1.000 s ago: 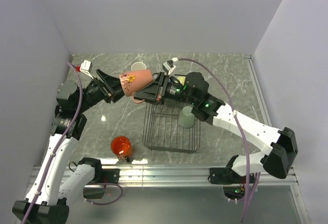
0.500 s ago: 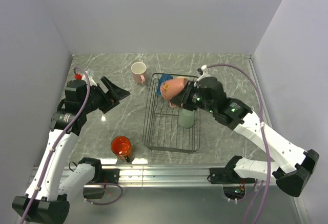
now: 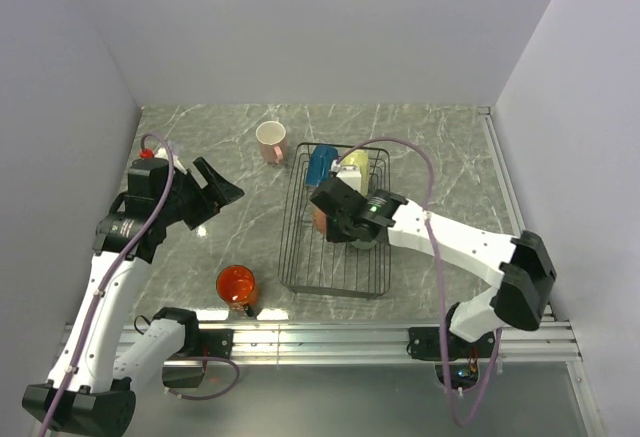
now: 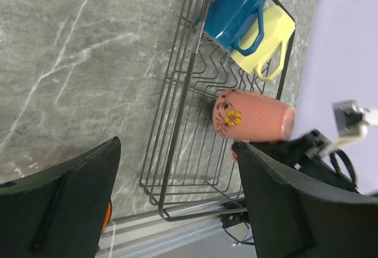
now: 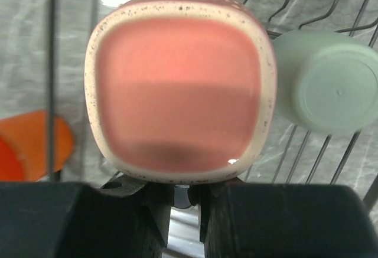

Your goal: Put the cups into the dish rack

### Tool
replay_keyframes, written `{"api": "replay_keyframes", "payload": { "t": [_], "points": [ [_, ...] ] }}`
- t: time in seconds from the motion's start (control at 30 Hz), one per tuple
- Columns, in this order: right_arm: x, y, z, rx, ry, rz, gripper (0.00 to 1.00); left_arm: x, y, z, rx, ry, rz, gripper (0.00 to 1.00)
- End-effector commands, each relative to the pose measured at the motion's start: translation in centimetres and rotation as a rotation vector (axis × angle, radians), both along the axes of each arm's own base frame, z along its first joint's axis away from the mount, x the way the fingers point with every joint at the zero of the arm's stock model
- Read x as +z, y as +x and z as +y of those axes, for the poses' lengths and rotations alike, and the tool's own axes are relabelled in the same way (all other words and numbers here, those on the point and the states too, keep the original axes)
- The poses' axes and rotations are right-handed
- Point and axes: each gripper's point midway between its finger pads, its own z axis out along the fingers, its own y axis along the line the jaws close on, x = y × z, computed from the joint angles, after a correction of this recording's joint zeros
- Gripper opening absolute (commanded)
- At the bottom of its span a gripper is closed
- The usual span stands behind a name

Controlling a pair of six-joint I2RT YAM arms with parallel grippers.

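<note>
cups are mostly at the rack [image 3: 330,272] already: a blue cup [image 4: 230,7] and a yellow cup [image 4: 269,33] lie side by side at its far end, touching, handles pointing the same way. a mint cup [image 5: 328,87] sits further along with its base turned toward the right wrist camera; from above the right arm covers most of it. a pink cup [image 4: 254,116] with a small flower on its side hangs on its side over the middle of the rack, just beside the mint cup, on the near side of the yellow one. the right gripper [image 5: 186,208] has it, fingers drawn close on the cup's lower edge, though i can't tell if that is rim or handle, nor if the cup touches the wires. the left gripper [image 3: 222,183] is off to the left of the rack, above the marble table [image 3: 420,147], fingers spread wide with nothing between them. a second pink cup [image 3: 270,140] stands upright on the table just past the rack's far left corner. an orange cup [image 3: 237,284] sits on the table near the rack's near left corner, apart from it.
</note>
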Motion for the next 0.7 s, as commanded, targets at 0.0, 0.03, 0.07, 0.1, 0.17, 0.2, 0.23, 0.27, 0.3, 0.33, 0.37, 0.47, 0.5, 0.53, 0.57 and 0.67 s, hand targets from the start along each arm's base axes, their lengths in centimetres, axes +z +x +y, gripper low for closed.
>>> {"api": "replay_keyframes", "payload": {
  "t": [0.0, 0.03, 0.07, 0.1, 0.17, 0.2, 0.23, 0.27, 0.3, 0.33, 0.37, 0.47, 0.5, 0.53, 0.57, 0.67],
  "points": [
    [1.8, 2.4, 0.7, -0.030, -0.009, -0.100, 0.00, 1.7, -0.6, 0.8, 0.012, 0.035, -0.051, 0.85],
    [1.2, 2.5, 1.0, -0.025, -0.018, -0.092, 0.00, 1.8, -0.9, 0.9, 0.014, 0.038, -0.053, 0.85],
    [0.7, 2.5, 1.1, -0.023, -0.026, -0.085, 0.00, 1.7, -1.2, 1.0, 0.016, 0.042, -0.045, 0.85],
    [0.3, 2.5, 1.2, -0.020, -0.031, -0.080, 0.00, 1.7, -1.4, 1.1, 0.020, 0.047, -0.044, 0.85],
    [-0.7, 2.6, 1.4, -0.015, -0.040, -0.070, 0.00, 1.8, -1.8, 1.3, 0.025, 0.051, -0.042, 0.84],
    [-0.9, 2.6, 1.5, -0.012, -0.039, -0.066, 0.00, 1.8, -2.0, 1.4, 0.026, 0.054, -0.039, 0.84],
    [-1.4, 2.7, 1.8, -0.008, -0.043, -0.062, 0.00, 1.9, -2.1, 1.5, 0.032, 0.057, -0.041, 0.84],
    [-1.9, 2.6, 1.7, -0.004, -0.048, -0.054, 0.00, 1.9, -2.2, 1.5, 0.036, 0.056, -0.038, 0.84],
    [-2.3, 2.5, 1.8, 0.001, -0.050, -0.047, 0.00, 1.8, -2.3, 1.6, 0.039, 0.058, -0.036, 0.84],
    [-2.8, 2.6, 1.9, 0.000, -0.054, -0.044, 0.00, 2.0, -2.4, 1.6, 0.040, 0.057, -0.037, 0.83],
    [-3.3, 2.4, 1.7, -0.006, -0.062, -0.037, 0.00, 1.9, -2.5, 1.6, 0.041, 0.056, -0.033, 0.83],
    [-4.4, 2.4, 1.1, -0.019, -0.095, -0.030, 0.00, 2.0, -2.7, 1.8, 0.045, 0.064, -0.027, 0.83],
    [-4.7, 2.4, 1.0, -0.019, -0.104, -0.028, 0.00, 2.1, -2.8, 1.8, 0.044, 0.065, -0.028, 0.83],
    [-5.0, 2.5, 0.9, -0.020, -0.112, -0.028, 0.00, 2.1, -2.8, 1.9, 0.048, 0.069, -0.025, 0.83],
    [-5.4, 2.3, 0.7, -0.019, -0.124, -0.024, 0.00, 2.0, -2.8, 1.9, 0.047, 0.073, -0.020, 0.83],
    [-6.2, 2.3, 0.2, -0.026, -0.149, -0.021, 0.00, 1.9, -2.7, 1.9, 0.046, 0.073, -0.014, 0.82]
  ]
}}
